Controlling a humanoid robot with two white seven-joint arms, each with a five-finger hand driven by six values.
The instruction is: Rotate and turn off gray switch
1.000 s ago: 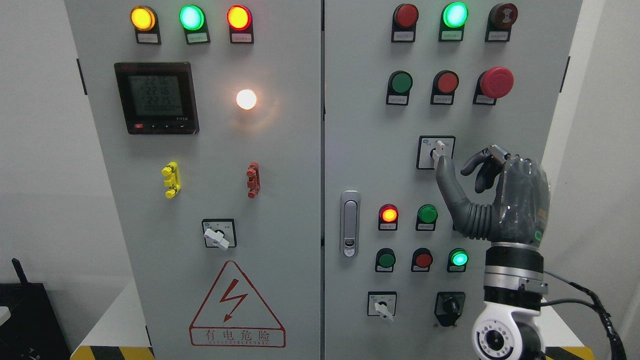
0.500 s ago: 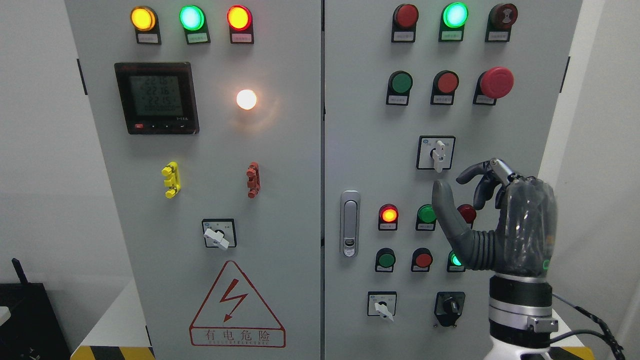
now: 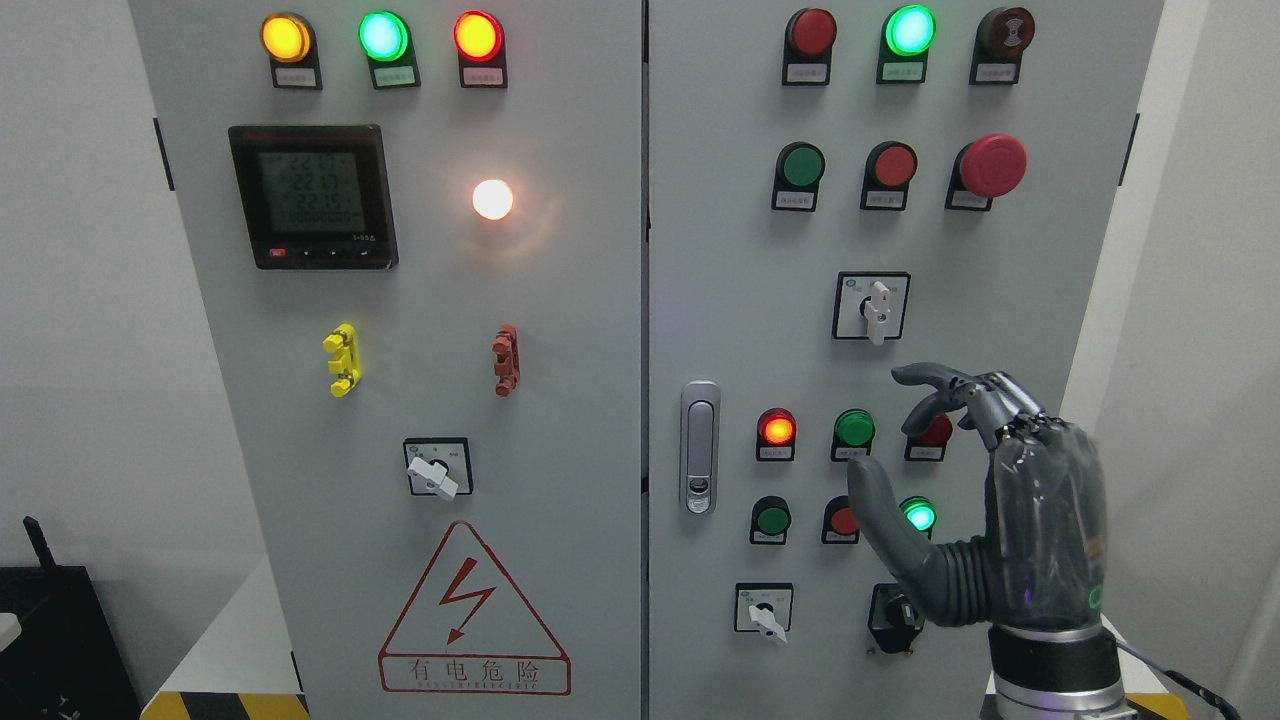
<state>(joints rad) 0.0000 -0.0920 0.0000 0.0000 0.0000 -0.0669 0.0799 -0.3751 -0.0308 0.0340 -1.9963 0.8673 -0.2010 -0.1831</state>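
Observation:
The gray rotary switch (image 3: 873,307) sits in a square black-framed plate on the right cabinet door, its pale handle standing vertical. My right hand (image 3: 880,422) hangs below it, apart from it, in front of the rows of round buttons. Its dark fingers (image 3: 925,378) are spread and relaxed, the thumb (image 3: 875,500) points up, and it holds nothing. The right arm comes up from the bottom right edge. My left arm does not show.
Two more pale rotary switches sit at the left door (image 3: 437,468) and the lower right door (image 3: 765,610). A black knob (image 3: 893,618) is partly hidden behind my thumb. A red mushroom button (image 3: 990,165), a door latch (image 3: 700,447) and a meter (image 3: 313,195) also stand on the panel.
My right hand has dropped from the gray switch, where its thumb touched the handle, down to the button rows. The switch handle stays vertical.

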